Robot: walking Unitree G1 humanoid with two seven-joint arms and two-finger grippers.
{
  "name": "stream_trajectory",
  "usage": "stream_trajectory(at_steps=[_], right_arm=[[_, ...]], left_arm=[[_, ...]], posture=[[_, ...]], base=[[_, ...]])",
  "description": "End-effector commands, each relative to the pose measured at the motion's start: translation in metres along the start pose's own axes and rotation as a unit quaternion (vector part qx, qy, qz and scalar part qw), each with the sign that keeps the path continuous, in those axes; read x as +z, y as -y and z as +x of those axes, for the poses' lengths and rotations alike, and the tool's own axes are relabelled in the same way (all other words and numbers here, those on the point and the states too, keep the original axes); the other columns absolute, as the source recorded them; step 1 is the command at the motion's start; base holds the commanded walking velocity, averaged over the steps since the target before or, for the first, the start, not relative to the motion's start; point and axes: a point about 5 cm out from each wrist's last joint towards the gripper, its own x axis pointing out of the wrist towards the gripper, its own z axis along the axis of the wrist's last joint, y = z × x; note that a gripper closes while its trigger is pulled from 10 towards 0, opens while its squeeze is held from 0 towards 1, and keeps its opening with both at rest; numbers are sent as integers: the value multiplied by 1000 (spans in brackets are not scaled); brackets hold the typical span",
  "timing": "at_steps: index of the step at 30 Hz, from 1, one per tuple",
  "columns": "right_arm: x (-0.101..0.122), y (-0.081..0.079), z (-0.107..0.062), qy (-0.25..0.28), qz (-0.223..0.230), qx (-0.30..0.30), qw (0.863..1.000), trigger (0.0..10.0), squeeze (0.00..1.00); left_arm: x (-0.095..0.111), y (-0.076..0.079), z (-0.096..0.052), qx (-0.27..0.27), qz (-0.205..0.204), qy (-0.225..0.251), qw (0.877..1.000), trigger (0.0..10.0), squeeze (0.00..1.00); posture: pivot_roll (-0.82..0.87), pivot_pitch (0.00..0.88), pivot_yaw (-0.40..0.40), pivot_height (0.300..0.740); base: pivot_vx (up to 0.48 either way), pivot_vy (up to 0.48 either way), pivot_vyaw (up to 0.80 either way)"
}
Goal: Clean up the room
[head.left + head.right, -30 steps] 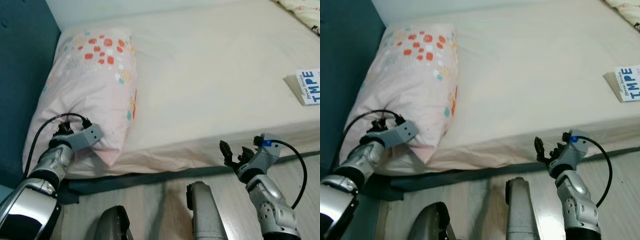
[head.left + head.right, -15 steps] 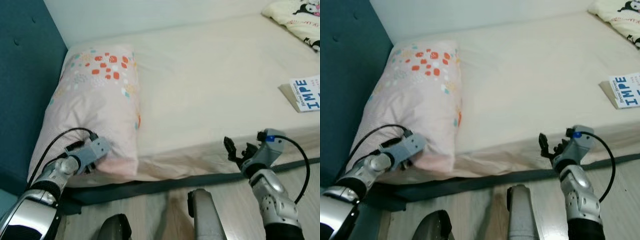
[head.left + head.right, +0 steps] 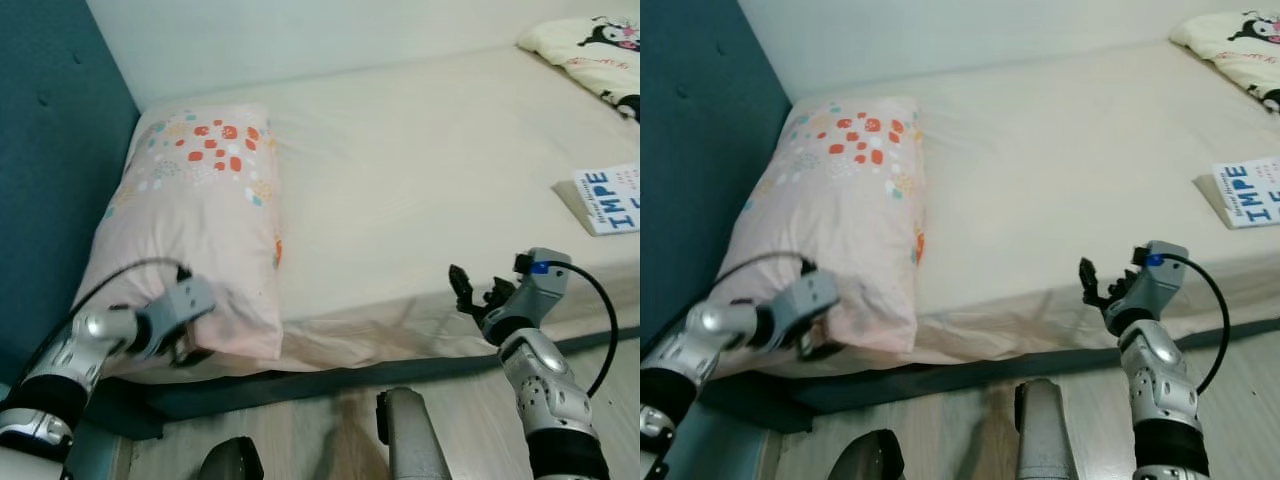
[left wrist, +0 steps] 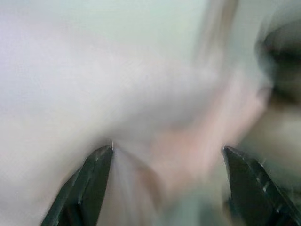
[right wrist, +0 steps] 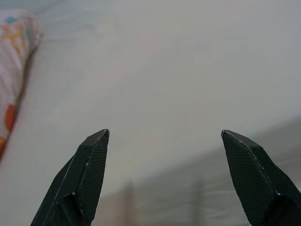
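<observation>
Flattened since before, the pillow (image 3: 196, 225) lies by the left gripper (image 4: 167, 157)'s wide-open jaws.

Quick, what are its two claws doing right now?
Left gripper: open, fingers spread by the pillow.
Right gripper: open, holding nothing.

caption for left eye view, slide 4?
Left gripper at the pink pillow's near corner; right gripper open at the bed edge.

Low bed w/ cream fitted sheet (image 3: 420, 170) is set against a pale plain wall (image 3: 300, 35); teal padded headboard (image 3: 45, 150) at its head. Light wood-plank floor (image 3: 320, 445) is seen below.
</observation>
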Motion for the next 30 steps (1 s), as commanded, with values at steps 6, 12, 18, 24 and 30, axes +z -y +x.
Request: stream_trajectory(at_steps=[6,12,18,24,30], right_arm=[[-12,-17,5,-9,9,35,999,10000,0],[-22,-23,7,-24,14,48,998,10000,0],[-30,-26,8,-33,14,54,998,10000,0],[-31,-28,11,-34,12,60,998,10000,0],[-31,-29,13,-32,11,63,997,10000,0]], left_arm=[[91,-10,32,67,-264,374,887,10000,0],[39,17,74,144,-391,279,865,10000,0],[-21,50,75,224,-501,188,815,10000,0],[-76,69,52,326,-532,80,778,10000,0],[-103,81,36,377,-541,37,751,10000,0]], posture=[[-125,103,101,600],[-122,89,89,620],[-112,80,79,640],[-106,70,73,664],[-106,69,71,684]], base=[[0,0,0],[0,0,0],[0,0,0],[0,0,0],[0,0,0]])
